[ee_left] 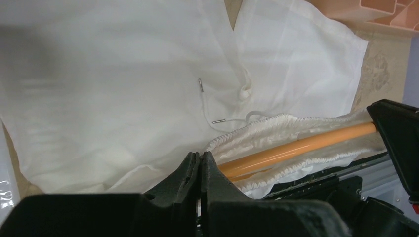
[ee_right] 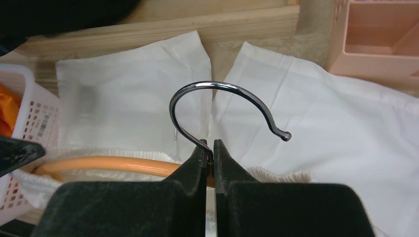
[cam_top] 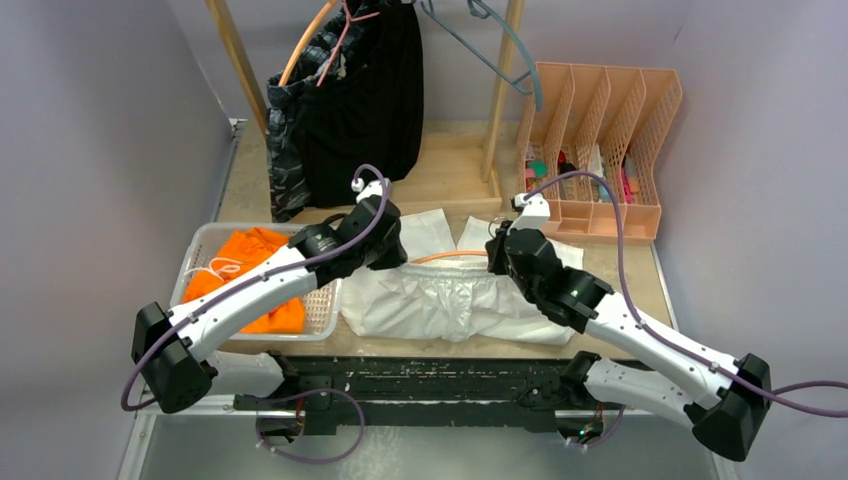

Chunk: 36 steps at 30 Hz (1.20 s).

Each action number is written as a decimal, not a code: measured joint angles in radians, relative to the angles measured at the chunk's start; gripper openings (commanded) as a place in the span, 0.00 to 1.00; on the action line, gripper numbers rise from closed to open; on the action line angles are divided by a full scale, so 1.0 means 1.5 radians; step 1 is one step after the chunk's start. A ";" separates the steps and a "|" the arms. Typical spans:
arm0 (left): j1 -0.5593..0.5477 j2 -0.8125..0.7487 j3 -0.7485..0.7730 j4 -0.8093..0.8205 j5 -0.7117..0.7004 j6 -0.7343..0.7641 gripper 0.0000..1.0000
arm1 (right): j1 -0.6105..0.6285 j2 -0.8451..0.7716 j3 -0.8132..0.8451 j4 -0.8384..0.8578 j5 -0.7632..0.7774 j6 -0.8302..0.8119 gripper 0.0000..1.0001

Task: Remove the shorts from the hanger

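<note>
White shorts [cam_top: 445, 305] hang above tabletop [cam_top: 615, 265] btwn arms, orange hanger [ee_left: 296, 145] thru waistband. R hand [ee_right: 210, 150] clamped on hanger's hook base; L hand [ee_left: 200, 160] pressed together at waistband edge.

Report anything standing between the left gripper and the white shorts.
Nothing visible does. The left gripper is shut right at the white shorts' waistband, apparently pinching it; the orange hanger lies inside it.
</note>
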 measured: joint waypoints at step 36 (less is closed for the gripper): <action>-0.007 -0.105 -0.087 -0.130 -0.122 -0.015 0.68 | -0.008 0.026 0.059 -0.168 0.110 0.185 0.00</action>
